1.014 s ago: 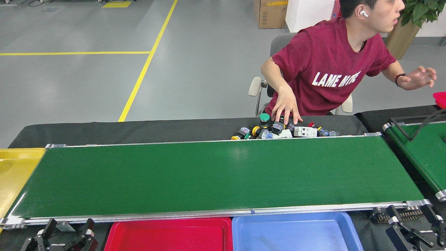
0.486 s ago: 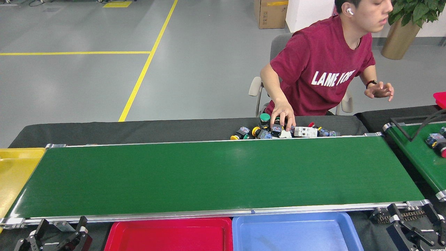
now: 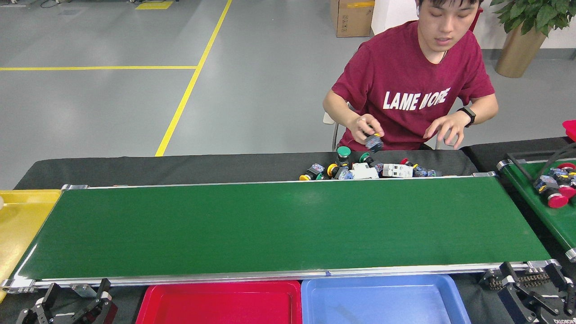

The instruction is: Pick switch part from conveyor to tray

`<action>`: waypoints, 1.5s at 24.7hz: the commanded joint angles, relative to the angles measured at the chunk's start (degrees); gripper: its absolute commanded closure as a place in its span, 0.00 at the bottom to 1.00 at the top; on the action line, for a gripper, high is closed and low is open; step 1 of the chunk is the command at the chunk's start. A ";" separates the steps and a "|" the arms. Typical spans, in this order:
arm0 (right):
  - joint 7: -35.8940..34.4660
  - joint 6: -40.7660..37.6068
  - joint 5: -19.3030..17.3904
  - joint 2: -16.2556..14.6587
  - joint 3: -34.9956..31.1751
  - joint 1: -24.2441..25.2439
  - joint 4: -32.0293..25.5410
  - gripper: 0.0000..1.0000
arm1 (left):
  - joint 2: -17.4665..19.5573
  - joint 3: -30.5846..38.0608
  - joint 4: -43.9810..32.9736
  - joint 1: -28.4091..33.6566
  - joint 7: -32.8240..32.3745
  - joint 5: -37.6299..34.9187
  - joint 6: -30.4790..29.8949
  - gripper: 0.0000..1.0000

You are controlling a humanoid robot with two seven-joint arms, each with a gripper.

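Since the earlier frames, the person's hand [image 3: 365, 128] has lifted off the pile of parts [image 3: 366, 170] and now holds one switch part [image 3: 373, 142] in the air above it, and more parts [image 3: 555, 186] have appeared on the second belt [image 3: 546, 216] at the right edge.

Both grippers sit low at the bottom edge, on the near side of the conveyor [image 3: 279, 227]. Left gripper [image 3: 72, 306] is at the conveyor's near left corner, its two dark fingers spread apart, holding nothing. Right gripper [image 3: 533, 292] is at the conveyor's near right corner, its fingers also spread and empty. Neither touches the belt.

Just beside the conveyor's near rail lie two trays side by side: a red tray [image 3: 220, 288] toward the left and a blue tray [image 3: 382, 283] toward the right. Both show bare floors. A yellow tray [image 3: 18, 225] lies at the conveyor's left end.

On the conveyor itself, the dark green belt surface is bare from end to end. Beyond its far rail, on black cloth [image 3: 180, 168], the pile of parts lies right of centre: small pieces with green, yellow, red and blue caps, and white blocks. The person in a dark red shirt sits behind that pile; their other hand [image 3: 443, 132] hovers, fingers down, above the cloth further right.
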 commanded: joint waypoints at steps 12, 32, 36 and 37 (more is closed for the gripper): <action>0.09 0.17 0.64 -0.14 -0.28 -0.69 -0.48 0.02 | 0.22 0.29 -0.53 0.58 0.25 0.14 -0.10 0.00; 2.29 1.66 0.73 1.00 -0.02 -1.04 -1.10 0.02 | 0.04 -0.15 -0.89 1.46 0.25 0.23 -0.19 0.00; 2.29 1.75 0.90 1.00 -0.02 -1.04 -1.19 0.02 | 0.13 -0.15 -0.89 1.28 0.25 0.23 -0.19 0.00; 2.29 1.75 0.99 1.00 -0.02 -1.04 -1.19 0.02 | 0.13 0.12 -0.89 1.37 0.25 0.23 -0.10 0.00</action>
